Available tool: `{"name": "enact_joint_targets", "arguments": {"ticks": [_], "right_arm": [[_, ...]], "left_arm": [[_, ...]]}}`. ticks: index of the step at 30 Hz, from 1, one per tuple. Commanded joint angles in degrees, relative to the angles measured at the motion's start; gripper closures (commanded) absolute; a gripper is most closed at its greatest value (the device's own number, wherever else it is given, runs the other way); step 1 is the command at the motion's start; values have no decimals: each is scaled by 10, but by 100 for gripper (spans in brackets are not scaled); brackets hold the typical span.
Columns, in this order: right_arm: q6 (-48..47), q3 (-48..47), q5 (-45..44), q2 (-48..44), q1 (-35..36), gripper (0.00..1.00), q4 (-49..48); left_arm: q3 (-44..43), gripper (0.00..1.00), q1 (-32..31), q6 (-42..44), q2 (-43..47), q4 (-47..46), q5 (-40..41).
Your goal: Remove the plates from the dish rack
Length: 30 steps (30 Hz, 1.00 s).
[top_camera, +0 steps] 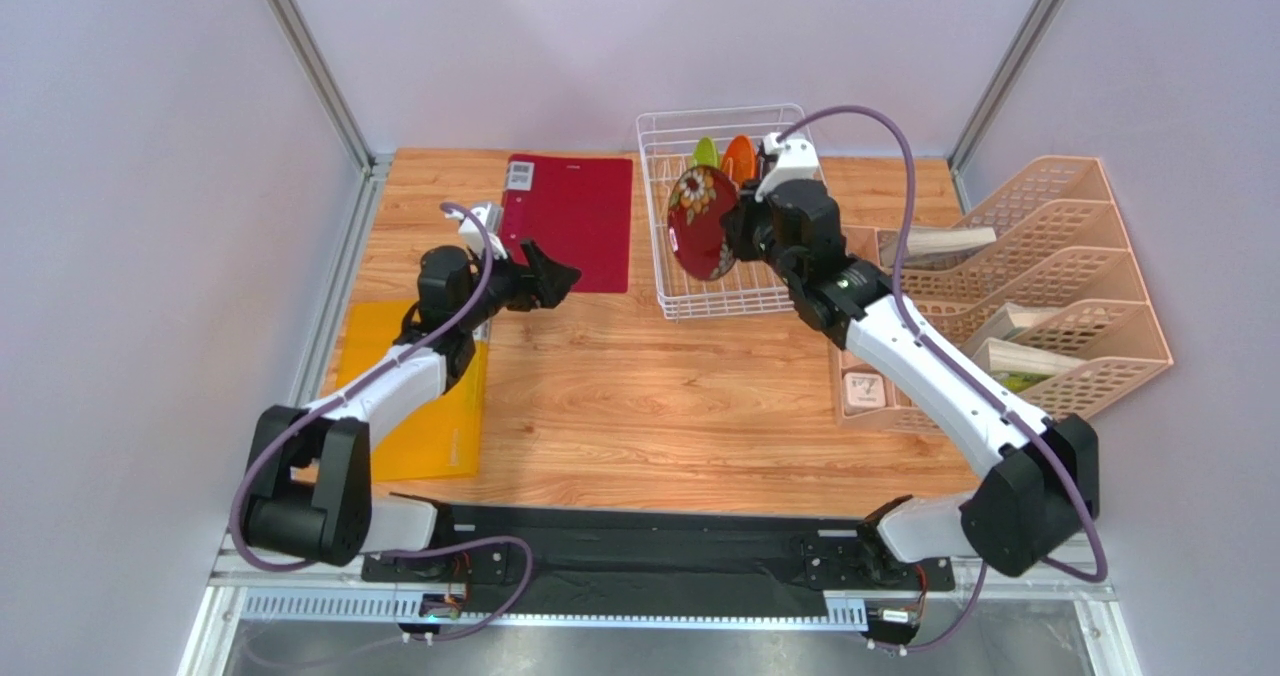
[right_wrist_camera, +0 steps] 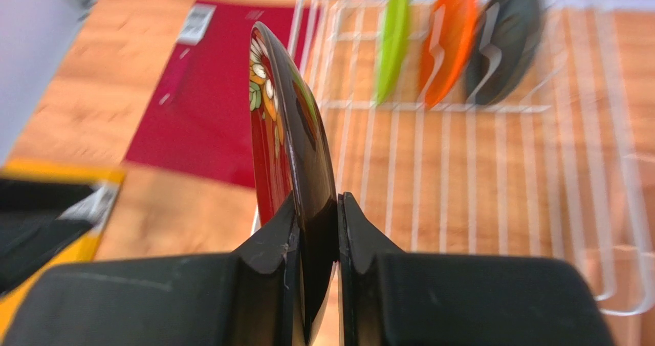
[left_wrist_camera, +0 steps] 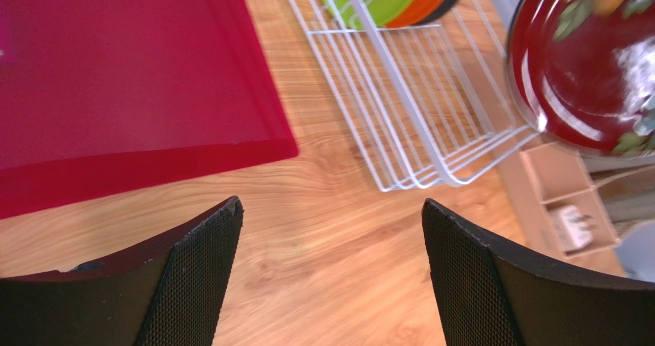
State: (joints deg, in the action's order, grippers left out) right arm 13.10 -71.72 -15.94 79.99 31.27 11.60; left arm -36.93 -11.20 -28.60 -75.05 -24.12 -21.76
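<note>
Black fingers [right_wrist_camera: 269, 246] of the right gripper [right_wrist_camera: 317, 223] fill the bottom of the right wrist view, pressed onto the lower rim of the dark red flowered plate [right_wrist_camera: 269, 131]. The plate stands on edge, over the left half of the white wire dish rack [top_camera: 721, 313].

At the rack's far end three more plates stand upright between the prongs: lime green plate [right_wrist_camera: 392, 39], orange plate [right_wrist_camera: 447, 39] and dark teal-grey plate [right_wrist_camera: 503, 43], side by side. A red mat [top_camera: 579, 226] lies just left of the rack on the wooden table [top_camera: 646, 406]. A yellow mat [top_camera: 436, 421] lies nearer, under the left arm. Peach lattice trays [top_camera: 1052, 256] stand to the right of the rack.

Over the near edge of the red mat hangs the left gripper [left_wrist_camera: 329, 208], its fingers spread wide and holding nothing.

Blur softens the three racked plates in the right wrist view. From above, the right wrist hides the teal-grey one, and whether the red plate touches the wires cannot be told.
</note>
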Motion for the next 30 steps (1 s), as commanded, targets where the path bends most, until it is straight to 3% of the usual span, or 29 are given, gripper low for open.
{"name": "enact_joint_targets", "arguments": {"ticks": [1, 7, 16, 22, 25, 28, 29, 30], "right_arm": [[107, 74, 207, -64, -35, 100, -83], [136, 87, 276, -48, -38, 100, -104], [191, 92, 375, 27, -38, 100, -189], [220, 89, 437, 68, -37, 100, -238], [221, 86, 457, 83, -38, 100, -242], [227, 84, 471, 92, -38, 100, -250], [227, 84, 475, 93, -37, 100, -250], [226, 83, 475, 97, -38, 100, -250]], "left_arm": [[-21, 10, -3, -86, -39, -139, -103], [-10, 11, -7, -152, -89, -251, -139], [-15, 12, -22, -208, -159, -348, -160], [-28, 19, -38, -226, -192, -386, -167], [-31, 41, -42, -228, -198, -391, -172], [-29, 93, -44, -225, -199, -390, -172], [-28, 100, -43, -222, -197, -387, -171], [-27, 100, -44, -212, -195, -374, -171]]}}
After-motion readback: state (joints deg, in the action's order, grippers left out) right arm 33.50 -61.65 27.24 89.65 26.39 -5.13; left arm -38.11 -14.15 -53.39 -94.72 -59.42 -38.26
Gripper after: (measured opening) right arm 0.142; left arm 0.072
